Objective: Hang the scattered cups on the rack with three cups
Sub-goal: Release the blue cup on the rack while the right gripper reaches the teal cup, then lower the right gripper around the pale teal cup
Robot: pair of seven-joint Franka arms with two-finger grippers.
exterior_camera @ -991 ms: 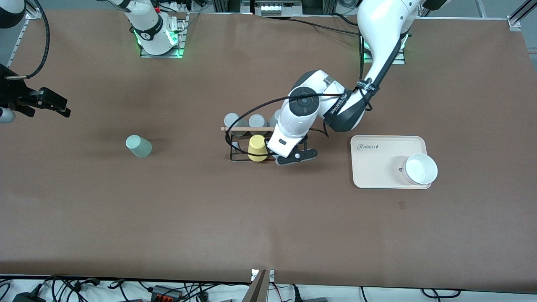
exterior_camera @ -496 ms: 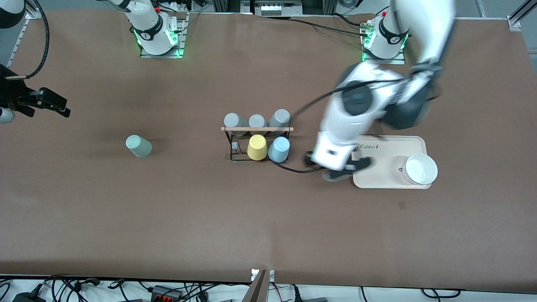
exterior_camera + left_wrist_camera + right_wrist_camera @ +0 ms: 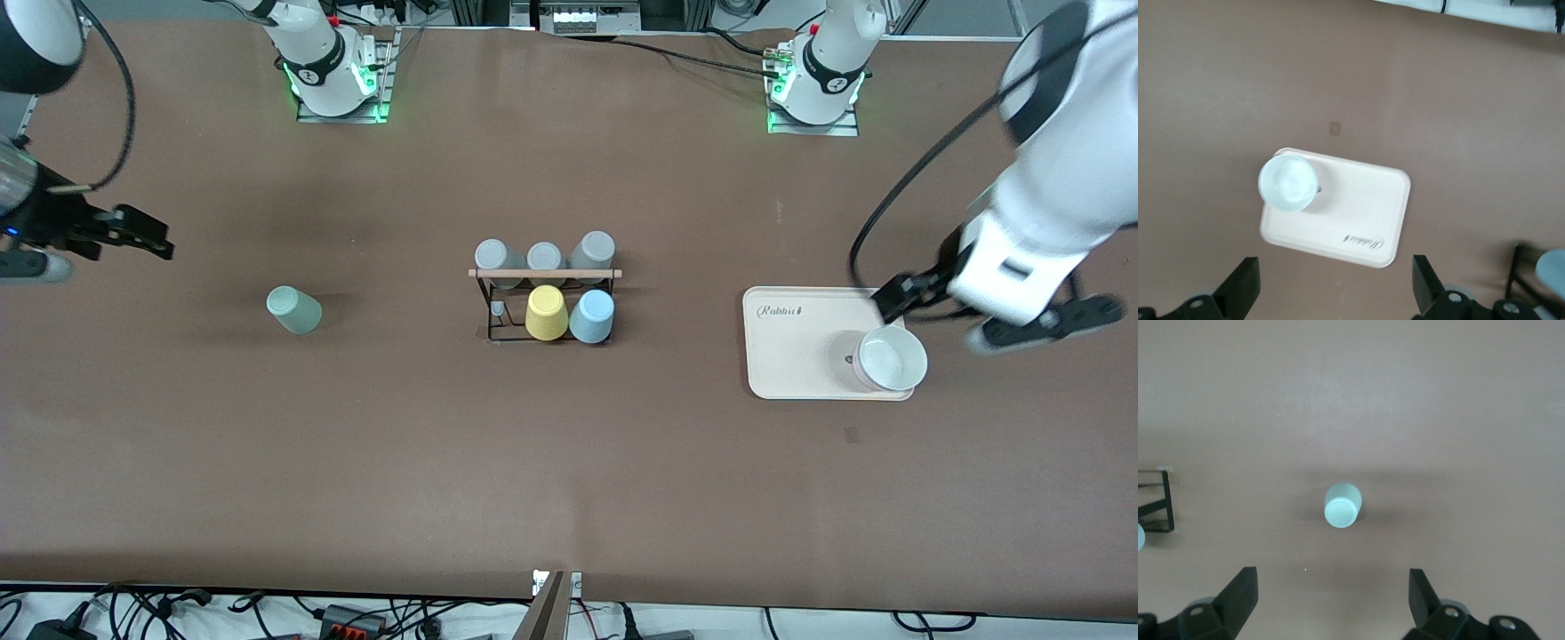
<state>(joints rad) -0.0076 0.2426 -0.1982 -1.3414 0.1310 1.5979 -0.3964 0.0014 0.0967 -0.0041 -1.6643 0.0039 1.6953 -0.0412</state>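
The black wire rack (image 3: 498,307) with its wooden rod stands mid-table. On its pegs nearer the front camera hang a light blue cup (image 3: 591,316) and a yellow cup (image 3: 545,313); three grey cups (image 3: 544,258) hang on the row farther back. A mint-green cup (image 3: 293,309) sits alone on the table toward the right arm's end, and shows in the right wrist view (image 3: 1342,505). My right gripper (image 3: 1331,600) is open in the air short of that cup. My left gripper (image 3: 996,316) is open and empty, up beside the tray; its wrist view catches the blue cup (image 3: 1551,267).
A cream tray (image 3: 791,347) lies toward the left arm's end of the table and carries a white bowl (image 3: 889,357). The left wrist view looks down on this tray (image 3: 1358,213) and bowl (image 3: 1288,181). Brown tabletop surrounds the mint cup.
My left gripper opened and let go of the blue cup, which now hangs on the rack. That arm then swung away past the tray. My right gripper shifted slightly.
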